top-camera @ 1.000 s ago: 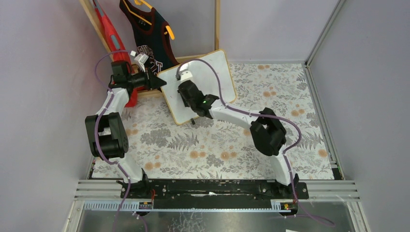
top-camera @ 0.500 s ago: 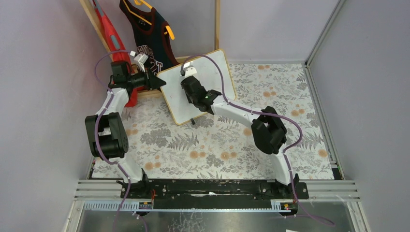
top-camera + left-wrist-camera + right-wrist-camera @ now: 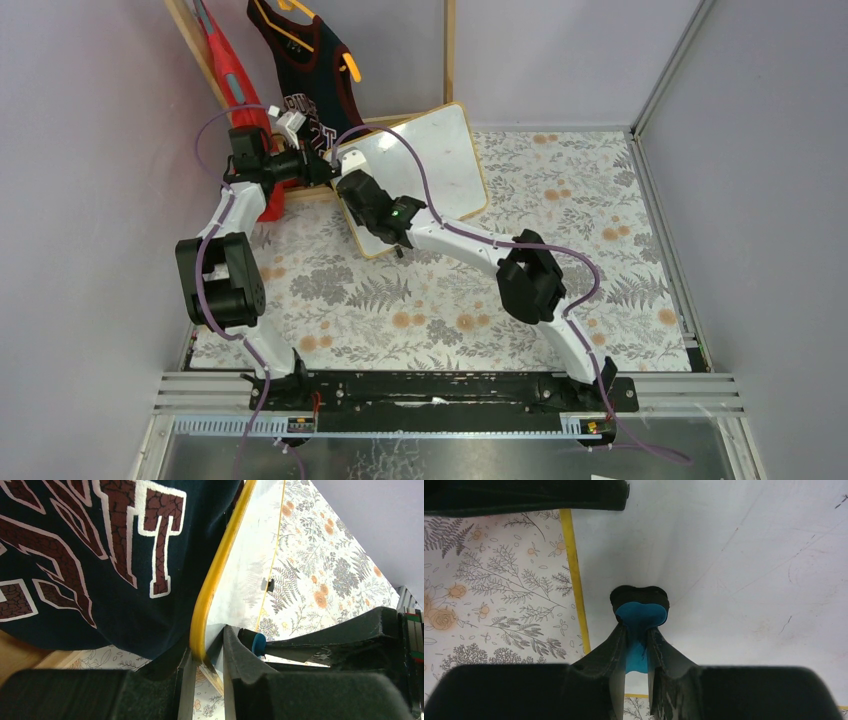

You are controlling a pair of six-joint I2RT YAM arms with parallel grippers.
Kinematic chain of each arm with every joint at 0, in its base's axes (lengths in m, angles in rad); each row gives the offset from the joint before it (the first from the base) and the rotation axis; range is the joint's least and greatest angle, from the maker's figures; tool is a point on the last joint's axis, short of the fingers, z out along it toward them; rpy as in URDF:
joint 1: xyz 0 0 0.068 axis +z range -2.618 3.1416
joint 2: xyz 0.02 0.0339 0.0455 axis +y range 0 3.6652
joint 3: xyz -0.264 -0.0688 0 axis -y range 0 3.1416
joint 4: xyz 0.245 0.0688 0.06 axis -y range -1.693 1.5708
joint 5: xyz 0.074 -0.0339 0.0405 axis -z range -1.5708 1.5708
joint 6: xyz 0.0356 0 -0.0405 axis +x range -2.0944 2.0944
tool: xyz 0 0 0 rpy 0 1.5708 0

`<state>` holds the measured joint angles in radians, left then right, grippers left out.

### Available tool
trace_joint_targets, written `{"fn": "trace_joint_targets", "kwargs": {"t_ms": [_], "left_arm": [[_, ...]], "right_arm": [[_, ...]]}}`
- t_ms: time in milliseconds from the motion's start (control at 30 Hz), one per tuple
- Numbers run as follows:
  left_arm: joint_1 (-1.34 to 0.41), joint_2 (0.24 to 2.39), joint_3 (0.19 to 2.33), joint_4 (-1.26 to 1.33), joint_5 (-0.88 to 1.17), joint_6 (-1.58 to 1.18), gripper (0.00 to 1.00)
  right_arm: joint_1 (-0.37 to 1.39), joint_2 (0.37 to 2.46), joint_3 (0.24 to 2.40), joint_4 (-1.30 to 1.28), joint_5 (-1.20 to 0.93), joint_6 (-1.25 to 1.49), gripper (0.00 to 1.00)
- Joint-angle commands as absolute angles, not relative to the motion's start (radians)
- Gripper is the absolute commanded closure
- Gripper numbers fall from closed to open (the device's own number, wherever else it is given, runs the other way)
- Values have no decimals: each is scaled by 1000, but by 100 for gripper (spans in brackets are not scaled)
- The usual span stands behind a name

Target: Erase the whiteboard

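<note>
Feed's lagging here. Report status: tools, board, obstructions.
Left tool shut on board edge. Right tool shut on eraser, pressed to board. Board mostly clean, faint marks. Jersey hangs close behind.

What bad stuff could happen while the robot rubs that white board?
The left gripper pinches only the edge of the white glossy wood-framed board, so hard rubbing might twist it loose. The small blue eraser in the right gripper sits near the board's rim and might slide off.
</note>
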<state>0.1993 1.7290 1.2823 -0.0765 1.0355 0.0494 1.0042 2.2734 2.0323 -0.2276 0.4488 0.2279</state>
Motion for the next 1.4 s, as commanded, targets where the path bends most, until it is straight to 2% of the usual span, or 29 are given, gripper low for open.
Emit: {"fn": "trace_joint_targets", "kwargs": {"t_ms": [0, 1067, 1367], "left_arm": [[177, 1748, 1243, -144, 930, 179, 100], [178, 1750, 1243, -144, 931, 181, 100], [177, 1756, 1247, -150, 928, 187, 100]], "right_arm": [[1011, 2296, 2066, -106, 337, 200, 100], [1005, 2332, 2167, -113, 379, 103, 100], [997, 2286, 2064, -124, 379, 132, 100]]}}
